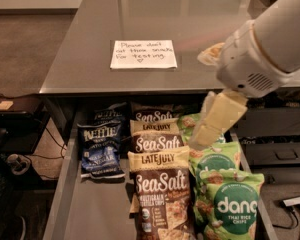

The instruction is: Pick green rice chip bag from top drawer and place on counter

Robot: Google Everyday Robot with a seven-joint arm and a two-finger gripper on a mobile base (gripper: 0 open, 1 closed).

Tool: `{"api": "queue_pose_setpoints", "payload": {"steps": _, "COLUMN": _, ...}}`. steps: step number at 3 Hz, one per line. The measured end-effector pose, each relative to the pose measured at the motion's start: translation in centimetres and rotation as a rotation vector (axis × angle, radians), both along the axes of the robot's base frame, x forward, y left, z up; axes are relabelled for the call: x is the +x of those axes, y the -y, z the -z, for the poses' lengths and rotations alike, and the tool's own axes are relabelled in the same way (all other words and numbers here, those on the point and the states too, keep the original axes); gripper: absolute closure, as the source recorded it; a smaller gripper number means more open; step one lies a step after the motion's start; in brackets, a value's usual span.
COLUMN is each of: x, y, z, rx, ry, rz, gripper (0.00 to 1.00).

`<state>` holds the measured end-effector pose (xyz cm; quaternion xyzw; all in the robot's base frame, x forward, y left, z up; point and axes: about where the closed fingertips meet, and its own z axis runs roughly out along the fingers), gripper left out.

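Approach, I reckon; the cream-coloured gripper (204, 134) hovers over green rice chip bags (230, 204), three o'clock in the shallow grey metal drawer (90, 209); its aperture, I cannot tell. Next: descend, pinch one bag.

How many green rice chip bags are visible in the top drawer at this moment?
3, overlapping along the right side of the top drawer: the front green bag, the middle green bag, and the rear green bag, partly behind the end effector that hangs over it. More may be hidden underneath.
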<state>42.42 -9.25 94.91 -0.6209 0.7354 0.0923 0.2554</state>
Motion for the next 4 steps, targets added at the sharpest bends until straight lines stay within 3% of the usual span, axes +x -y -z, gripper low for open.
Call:
{"api": "queue_pose_setpoints", "payload": {"steps": 1, "x": 0.5, "y": -6.8, "z": 2.7, "rx": 0.051, "ry": 0.000, "rz": 0.005, "gripper": 0.00}}
{"api": "queue_pose_setpoints", "payload": {"steps": 2, "x": 0.5, "y": -6.8, "z": 2.7, "rx": 0.051, "ry": 0.000, "rz": 0.003, "gripper": 0.00}}
{"api": "queue_pose_setpoints", "payload": {"steps": 3, "x": 1.1, "y": -8.8, "z": 5.9, "rx": 0.040, "ry": 0.022, "rz": -0.052, "gripper": 0.00}}
{"api": "queue_pose_setpoints", "payload": {"steps": 4, "x": 2.3, "y": -12.4, "z": 10.1, "rx": 0.050, "ry": 0.049, "rz": -0.122, "gripper": 0.00}}
